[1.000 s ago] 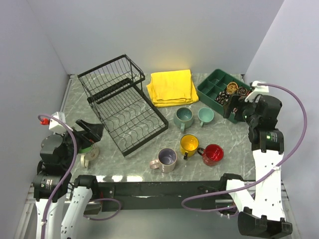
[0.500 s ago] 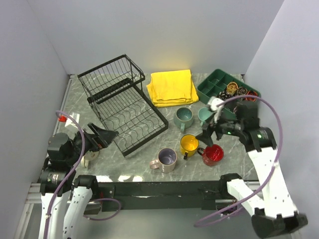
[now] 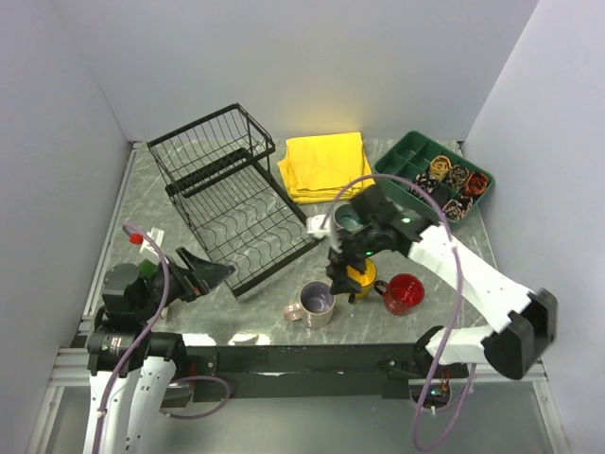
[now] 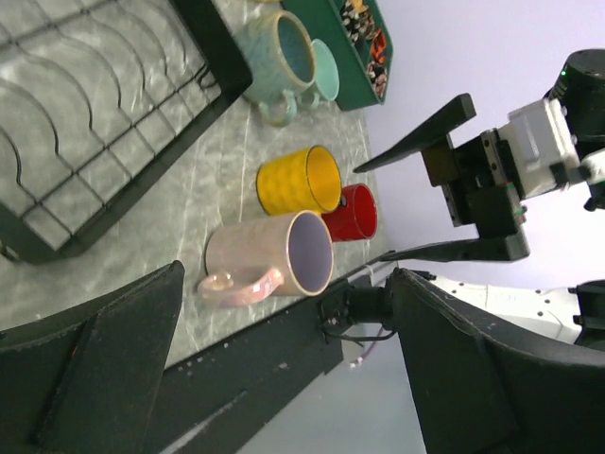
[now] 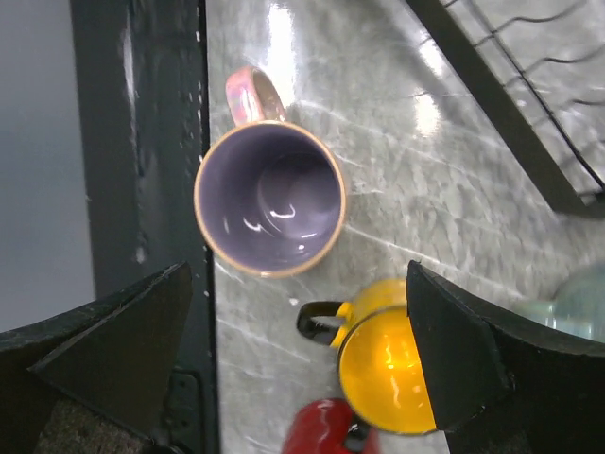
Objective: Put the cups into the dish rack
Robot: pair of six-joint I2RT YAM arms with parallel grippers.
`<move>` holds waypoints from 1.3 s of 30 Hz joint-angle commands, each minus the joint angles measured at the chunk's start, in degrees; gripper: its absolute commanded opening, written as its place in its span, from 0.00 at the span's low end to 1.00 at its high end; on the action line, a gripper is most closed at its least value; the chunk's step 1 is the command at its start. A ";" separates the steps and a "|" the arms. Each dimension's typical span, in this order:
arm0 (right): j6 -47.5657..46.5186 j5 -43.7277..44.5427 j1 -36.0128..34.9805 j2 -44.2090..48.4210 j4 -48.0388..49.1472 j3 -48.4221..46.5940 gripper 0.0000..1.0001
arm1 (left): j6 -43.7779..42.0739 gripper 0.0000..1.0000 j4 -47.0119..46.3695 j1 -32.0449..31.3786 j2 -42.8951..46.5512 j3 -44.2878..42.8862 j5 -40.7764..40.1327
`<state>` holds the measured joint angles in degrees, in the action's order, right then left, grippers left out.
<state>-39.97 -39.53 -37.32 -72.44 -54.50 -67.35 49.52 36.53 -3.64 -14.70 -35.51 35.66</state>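
Near the middle of the bench's (image 3: 255,305) near edge, the beige cup (image 3: 315,303) stood upright, mouth up. Its handle pointed toward the left edge, and the yellow cup (image 3: 359,276) and red cup (image 3: 405,293) stood just beside it on the right-edge side. The right hand (image 5: 298,270) hovered over the gap between the beige and yellow cups, fingers spread wide and holding nothing. From it, the beige cup lay just ahead, toward the near-left corner. The left hand (image 3: 210,274) was likewise spread and empty, off by the near corner of the dish rack (image 3: 236,203), so the right hand was clearly nearer. That rack, toward the far-left corner, held no cups. The grasp probably called for a short shift toward the beige cup, then a descent straddling its wall.
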 commanded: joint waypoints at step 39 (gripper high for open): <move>-13.20 17.01 -15.59 -13.00 -2.17 -14.02 0.00 | 18.59 0.96 -6.29 -0.05 5.91 0.00 0.28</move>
<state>-53.47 -23.29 -52.53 -92.77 -50.65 -69.87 61.78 36.40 -3.66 -9.85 -33.78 33.41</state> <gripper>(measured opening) 0.215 0.966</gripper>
